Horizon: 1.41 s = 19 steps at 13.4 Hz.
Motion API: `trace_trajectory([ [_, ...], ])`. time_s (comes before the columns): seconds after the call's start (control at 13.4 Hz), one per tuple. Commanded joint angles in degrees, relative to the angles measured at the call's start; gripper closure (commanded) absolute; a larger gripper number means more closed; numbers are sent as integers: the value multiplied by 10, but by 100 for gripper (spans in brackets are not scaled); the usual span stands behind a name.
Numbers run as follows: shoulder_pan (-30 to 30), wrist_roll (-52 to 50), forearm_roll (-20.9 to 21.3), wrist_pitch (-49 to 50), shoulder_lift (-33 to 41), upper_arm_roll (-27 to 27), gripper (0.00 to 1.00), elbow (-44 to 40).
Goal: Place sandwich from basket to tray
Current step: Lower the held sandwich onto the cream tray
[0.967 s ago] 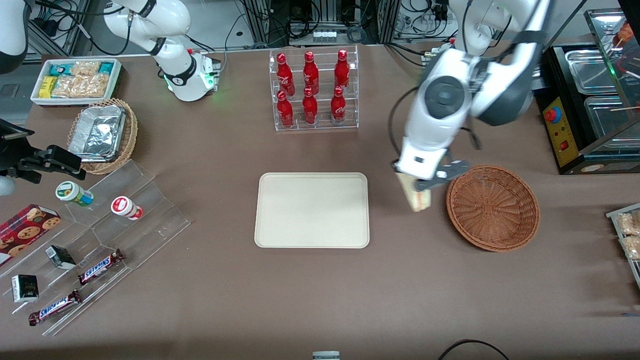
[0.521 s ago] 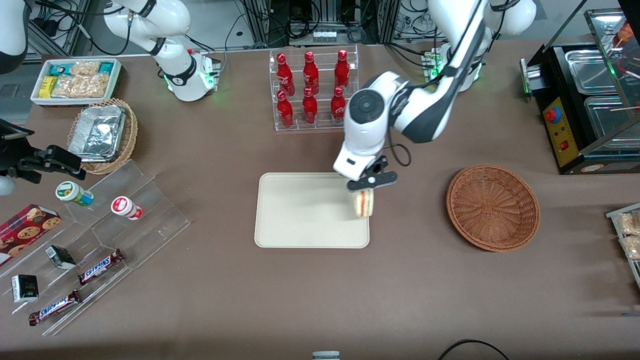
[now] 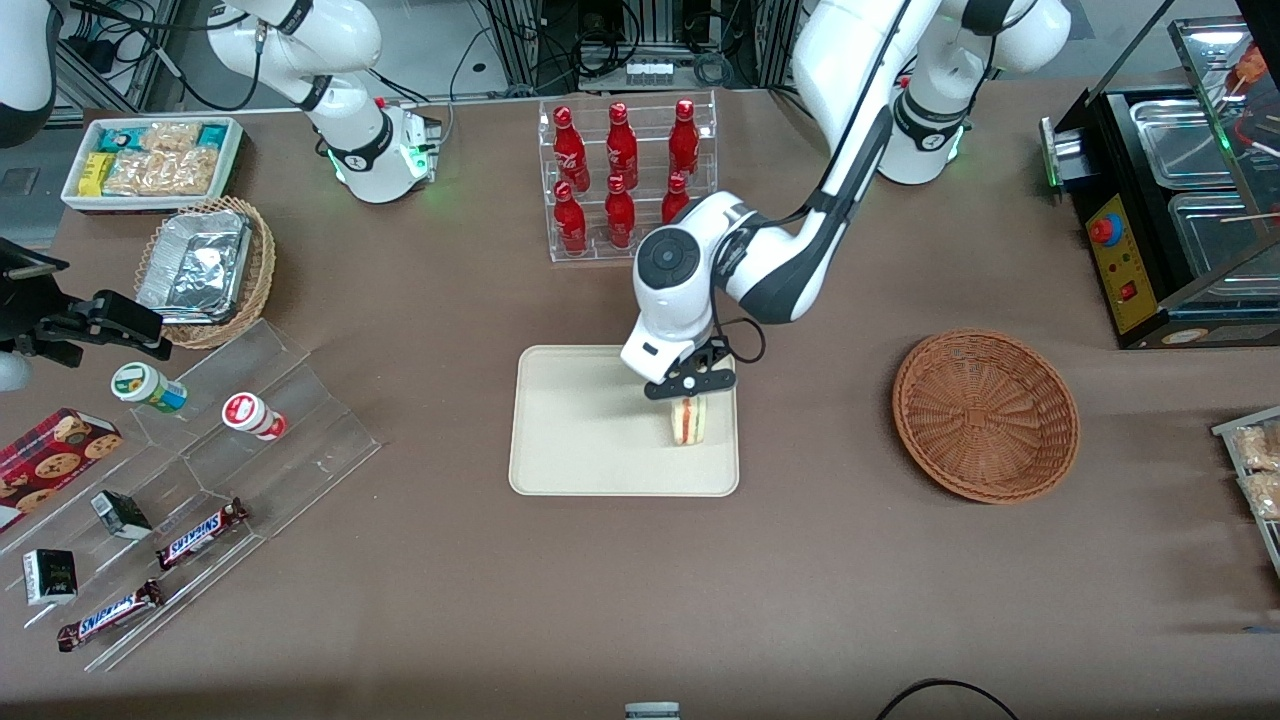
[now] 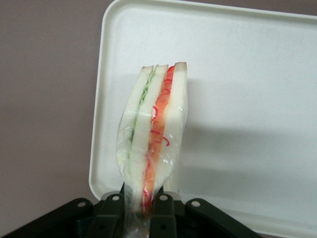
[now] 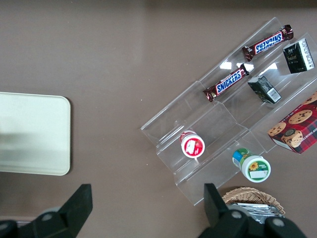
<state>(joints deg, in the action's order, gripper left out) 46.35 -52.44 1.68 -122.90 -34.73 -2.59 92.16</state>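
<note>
My left gripper (image 3: pixel 690 392) is shut on the wrapped sandwich (image 3: pixel 688 421) and holds it over the cream tray (image 3: pixel 590 430), near the tray edge that faces the basket. In the left wrist view the sandwich (image 4: pixel 152 131) hangs between the black fingers (image 4: pixel 111 215), its green and red filling layers showing, above the tray (image 4: pixel 247 99). I cannot tell whether it touches the tray. The reddish-brown wicker basket (image 3: pixel 985 415) is empty and sits toward the working arm's end of the table. A corner of the tray shows in the right wrist view (image 5: pixel 32 134).
A clear rack of red bottles (image 3: pixel 625 180) stands farther from the front camera than the tray. Toward the parked arm's end are a clear stepped stand (image 3: pixel 200 470) with snack bars and cups, a tan basket with foil container (image 3: pixel 205 268), and a white snack bin (image 3: pixel 150 160).
My gripper has carried the sandwich from beside the basket across to over the tray, and it has dropped lower there.
</note>
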Motion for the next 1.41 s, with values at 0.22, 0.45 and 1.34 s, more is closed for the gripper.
trace_trajectory([
  [0.22, 9, -8, 37, 5, -28, -9, 82, -20],
  [0.45, 9, -7, 38, 3, -34, -8, 74, -21],
  [1.34, 7, -57, 40, 56, 36, -10, 0, -35],
])
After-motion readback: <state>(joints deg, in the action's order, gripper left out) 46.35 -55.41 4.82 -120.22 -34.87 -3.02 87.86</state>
